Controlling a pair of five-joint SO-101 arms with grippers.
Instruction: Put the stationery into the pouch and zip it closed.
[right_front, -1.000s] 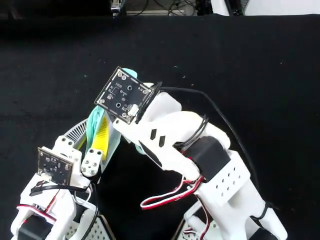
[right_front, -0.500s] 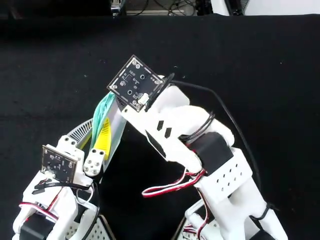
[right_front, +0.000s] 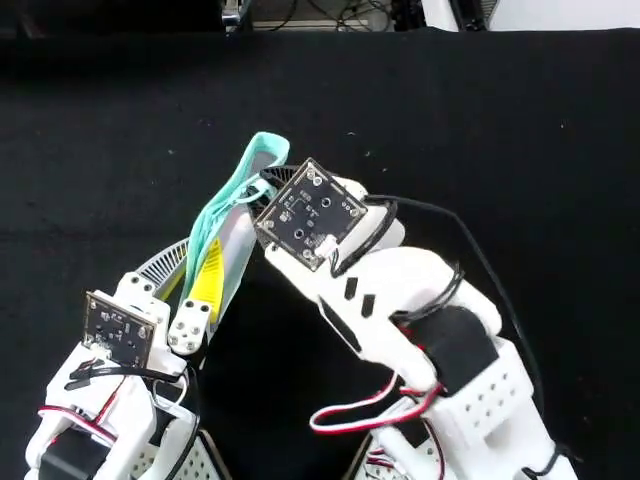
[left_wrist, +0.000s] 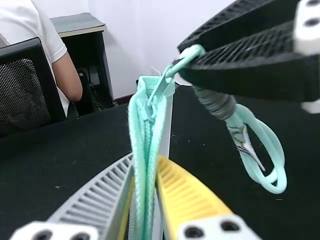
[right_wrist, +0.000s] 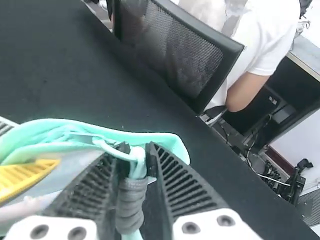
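The mint green pouch (right_front: 222, 215) stands on edge, clamped between the grey and yellow fingers of my left gripper (right_front: 190, 265) near the table's front left. In the left wrist view its zipper (left_wrist: 146, 135) runs up between those fingers (left_wrist: 95, 200). My right gripper (right_front: 270, 183) is at the pouch's far end, black jaws shut on the zipper pull (right_wrist: 131, 156). From the left wrist, the same pull (left_wrist: 174, 64) sits in the right gripper's (left_wrist: 186, 67) tips. A mint loop strap (left_wrist: 264, 162) on a grey cord hangs below it. No stationery is visible outside the pouch.
The black cloth table (right_front: 500, 120) stretches wide and bare to the far side and right. Its back edge (right_front: 330, 30) runs along the top, with cables behind. Both arm bases crowd the front edge.
The right arm swung toward the far side, then came back to the right and nearer, uncovering the pouch's far end and loop. The left arm barely moved.
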